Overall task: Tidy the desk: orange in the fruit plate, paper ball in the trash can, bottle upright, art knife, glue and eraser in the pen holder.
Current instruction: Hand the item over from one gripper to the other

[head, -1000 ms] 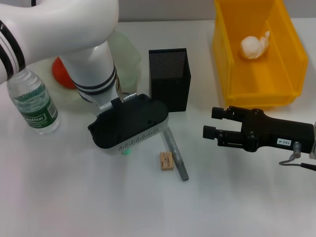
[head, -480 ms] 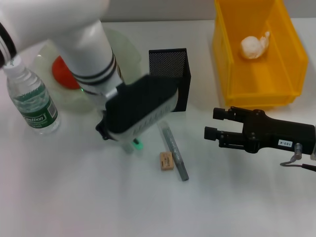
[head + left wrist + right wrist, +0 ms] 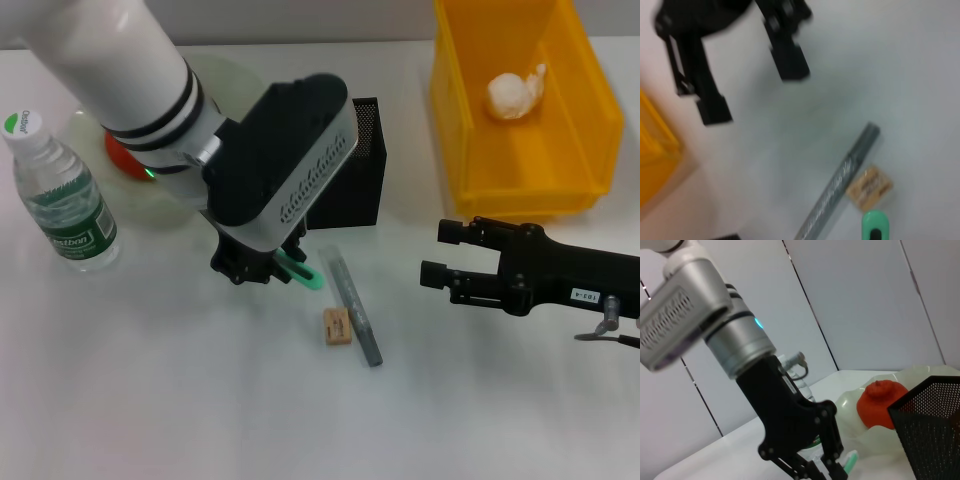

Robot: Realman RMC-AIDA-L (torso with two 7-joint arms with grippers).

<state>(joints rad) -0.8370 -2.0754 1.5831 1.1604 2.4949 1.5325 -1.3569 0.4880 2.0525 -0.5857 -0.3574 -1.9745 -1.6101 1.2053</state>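
The eraser (image 3: 337,327) and grey art knife (image 3: 352,306) lie side by side. Just behind, the left gripper (image 3: 262,264) pinches a green glue (image 3: 300,271). The right gripper (image 3: 432,252) hangs open, empty. Farther: pen holder (image 3: 345,200), bottle (image 3: 62,196) upright, orange (image 3: 122,158) in plate (image 3: 225,78), paper ball (image 3: 513,94) in bin (image 3: 470,140).

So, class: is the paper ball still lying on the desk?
No, the paper ball lies inside the yellow trash can.
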